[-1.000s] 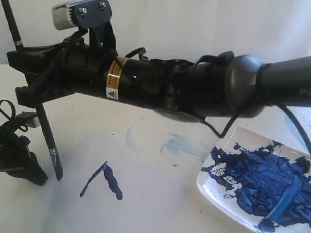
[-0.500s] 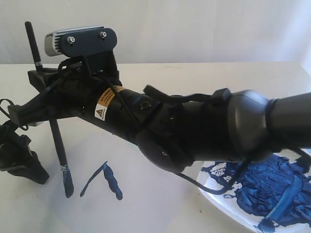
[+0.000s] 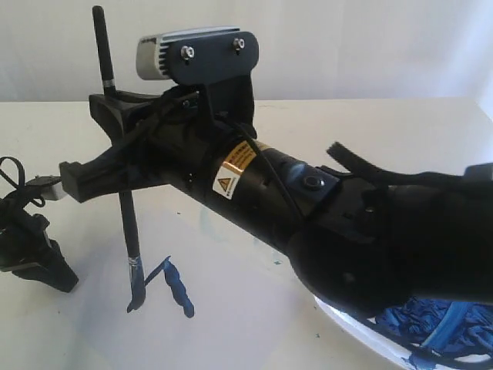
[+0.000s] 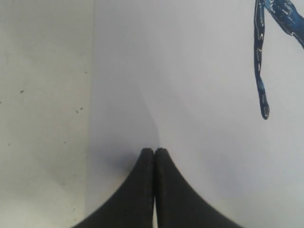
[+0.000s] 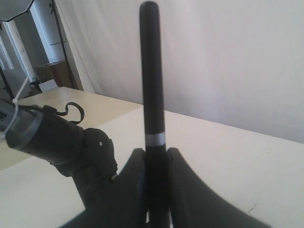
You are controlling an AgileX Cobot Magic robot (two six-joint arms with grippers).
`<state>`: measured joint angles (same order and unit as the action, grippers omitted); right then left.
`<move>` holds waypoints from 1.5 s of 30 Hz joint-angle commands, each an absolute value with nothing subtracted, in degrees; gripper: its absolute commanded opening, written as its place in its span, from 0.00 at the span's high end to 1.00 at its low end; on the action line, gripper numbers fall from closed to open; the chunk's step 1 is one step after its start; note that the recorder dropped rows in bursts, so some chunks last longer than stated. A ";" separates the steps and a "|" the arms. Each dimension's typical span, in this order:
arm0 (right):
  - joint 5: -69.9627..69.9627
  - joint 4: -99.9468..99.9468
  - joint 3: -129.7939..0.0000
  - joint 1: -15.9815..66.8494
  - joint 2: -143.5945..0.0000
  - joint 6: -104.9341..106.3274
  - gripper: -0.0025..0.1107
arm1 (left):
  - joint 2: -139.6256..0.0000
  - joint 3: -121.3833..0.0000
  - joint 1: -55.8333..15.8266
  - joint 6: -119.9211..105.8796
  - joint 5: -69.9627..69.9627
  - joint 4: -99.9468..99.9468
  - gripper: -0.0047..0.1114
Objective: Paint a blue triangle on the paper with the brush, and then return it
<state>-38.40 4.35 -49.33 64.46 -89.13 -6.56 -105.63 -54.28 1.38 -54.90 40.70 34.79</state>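
My right gripper (image 3: 108, 142) reaches across to the left and is shut on the black brush (image 3: 127, 223), held nearly upright. The brush's blue tip (image 3: 135, 302) rests at the lower end of the thin stroke. The blue triangle (image 3: 176, 287) shows as two dark strokes, one thin and one thick, joined at a peak on the pale paper (image 3: 231, 316). In the right wrist view the brush handle (image 5: 153, 95) rises between the shut fingers of the gripper (image 5: 156, 154). My left gripper (image 4: 155, 151) is shut with nothing in it, its tips down on the paper (image 4: 190, 71) near the paper's edge.
A white plate (image 3: 362, 333) smeared with blue paint lies at the lower right, mostly hidden under my right arm (image 3: 347, 231). The left arm's gripper (image 3: 35, 258) stands at the left edge. The thin blue stroke (image 4: 260, 71) runs beside it.
My right arm has swung right and lower, now covering most of the plate. The brush moved right with it, its tip going from left of the strokes to the thin stroke's lower end.
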 commanded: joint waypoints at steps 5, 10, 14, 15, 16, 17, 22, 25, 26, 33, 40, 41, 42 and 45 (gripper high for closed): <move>-38.08 -3.94 -47.23 64.58 -87.78 -10.94 0.98 | -105.57 -53.74 1.53 -54.84 41.72 35.47 0.96; -38.94 -4.51 -47.23 64.58 -87.96 -12.09 0.98 | -105.57 -53.74 1.53 -54.84 41.96 35.47 0.96; -45.74 -4.51 -47.33 64.58 -89.68 -12.90 0.98 | -105.57 -53.74 1.53 -54.84 42.06 35.47 0.96; -47.30 -4.24 -47.33 64.58 -90.42 -12.90 0.98 | -105.57 -53.74 1.53 -54.84 42.06 35.47 0.96; -48.50 -3.16 -47.33 64.58 -91.04 -12.90 0.98 | -105.57 -53.74 1.53 -54.84 42.17 35.47 0.96; -49.18 -1.24 -47.44 64.58 -91.75 -12.90 0.98 | -105.57 -53.74 1.53 -54.84 42.17 35.47 0.96; -49.42 3.58 -49.45 64.44 -95.90 -12.79 0.98 | -105.57 -53.74 1.53 -54.84 42.17 35.47 0.96; -49.42 3.06 -51.66 64.44 -98.00 -12.79 0.98 | -105.57 -53.74 1.53 -54.84 42.17 35.47 0.96; -49.29 3.28 -52.29 64.44 -98.68 -12.79 0.98 | -105.57 -53.74 1.53 -54.84 42.17 35.47 0.96; -47.41 13.11 -53.59 64.44 -101.34 -8.64 0.98 | -105.57 -53.74 1.53 -54.84 42.17 35.47 0.96; -47.19 13.86 -53.59 63.97 -101.57 -8.65 0.98 | -105.57 -53.74 1.53 -54.84 42.04 35.47 0.96; -46.77 13.87 -53.59 63.97 -101.57 -8.65 0.98 | -105.57 -53.74 1.53 -54.84 42.04 35.47 0.96; -46.34 13.87 -53.59 63.97 -101.57 -8.79 0.98 | -105.57 -53.74 1.53 -54.84 42.04 35.47 0.96; -45.88 13.87 -53.59 63.97 -101.57 -8.79 0.98 | -105.57 -53.74 1.53 -54.84 42.04 35.47 0.96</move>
<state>-46.21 13.62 -53.35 64.28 -101.63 -9.39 -105.63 -54.28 1.38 -54.90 40.80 34.79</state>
